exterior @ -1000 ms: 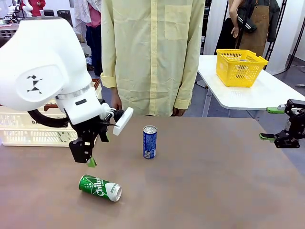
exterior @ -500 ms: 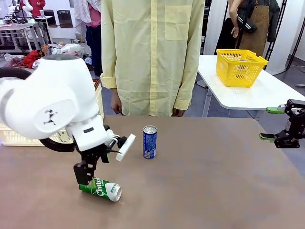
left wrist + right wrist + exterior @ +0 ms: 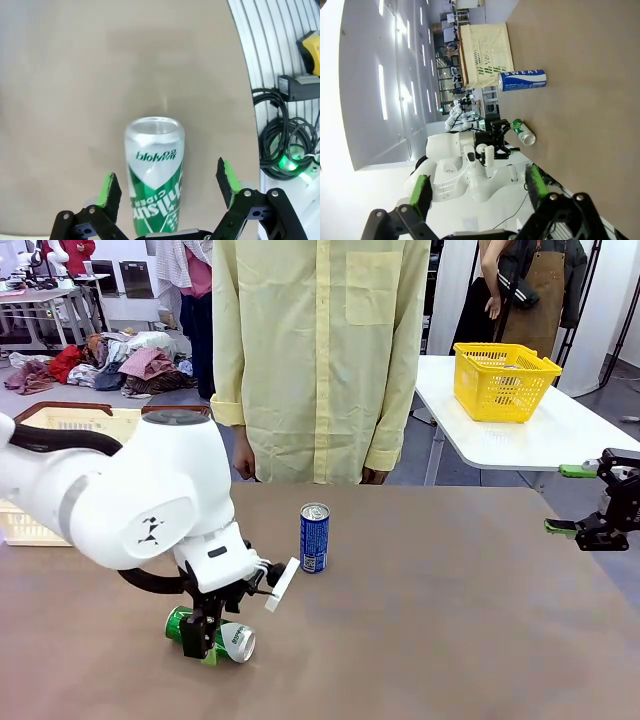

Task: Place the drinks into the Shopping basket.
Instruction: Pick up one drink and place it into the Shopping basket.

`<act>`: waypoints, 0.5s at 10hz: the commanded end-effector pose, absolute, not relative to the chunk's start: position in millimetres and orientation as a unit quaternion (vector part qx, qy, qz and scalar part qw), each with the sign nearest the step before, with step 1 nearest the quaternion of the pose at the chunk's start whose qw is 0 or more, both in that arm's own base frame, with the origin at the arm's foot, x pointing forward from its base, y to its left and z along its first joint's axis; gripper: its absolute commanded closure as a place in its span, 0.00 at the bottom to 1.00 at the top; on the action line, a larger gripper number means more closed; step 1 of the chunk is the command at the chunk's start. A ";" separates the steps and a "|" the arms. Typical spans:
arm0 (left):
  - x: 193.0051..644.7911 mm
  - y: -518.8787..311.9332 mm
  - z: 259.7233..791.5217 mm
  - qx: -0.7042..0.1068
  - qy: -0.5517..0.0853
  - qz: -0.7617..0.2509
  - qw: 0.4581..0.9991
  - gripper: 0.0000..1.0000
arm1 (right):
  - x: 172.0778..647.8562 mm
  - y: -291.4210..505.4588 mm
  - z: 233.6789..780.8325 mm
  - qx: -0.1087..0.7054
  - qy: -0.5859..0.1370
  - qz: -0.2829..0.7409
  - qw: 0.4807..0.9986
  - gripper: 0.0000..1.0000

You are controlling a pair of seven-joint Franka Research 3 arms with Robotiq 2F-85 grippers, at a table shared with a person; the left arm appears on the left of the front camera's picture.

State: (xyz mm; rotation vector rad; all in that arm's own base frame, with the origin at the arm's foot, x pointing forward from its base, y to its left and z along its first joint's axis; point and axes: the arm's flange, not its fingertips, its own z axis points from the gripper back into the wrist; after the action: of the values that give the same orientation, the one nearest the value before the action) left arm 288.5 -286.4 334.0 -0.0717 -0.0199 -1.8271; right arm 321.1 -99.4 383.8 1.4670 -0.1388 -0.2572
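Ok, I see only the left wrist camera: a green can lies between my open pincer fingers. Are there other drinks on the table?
Observer: Yes, one blue can stands upright, farther toward the person than the green can.
Operator: And where is the shopping basket?
Observer: The cream shopping basket sits at the far left side of the table.
Operator: Is the right pincer close to my can?
Observer: No, the right pincer hangs open at the table's right edge, apart from both cans.
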 end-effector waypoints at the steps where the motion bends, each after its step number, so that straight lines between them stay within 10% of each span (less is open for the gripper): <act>1: 278.6 -268.7 315.4 -0.039 0.018 -0.795 0.605 0.00 | 322.1 -98.4 387.4 0.669 -0.066 -0.124 0.730 0.00; 5: 294.8 -265.0 288.6 -0.060 0.012 -0.792 0.608 0.00 | 322.1 -98.4 387.4 0.669 -0.066 -0.124 0.730 0.00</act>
State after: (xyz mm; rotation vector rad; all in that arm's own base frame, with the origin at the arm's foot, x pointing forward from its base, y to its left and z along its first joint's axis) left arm 299.5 -276.1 301.1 -0.1100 0.0517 -1.8162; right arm 321.1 -99.4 383.8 1.4670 -0.1387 -0.2572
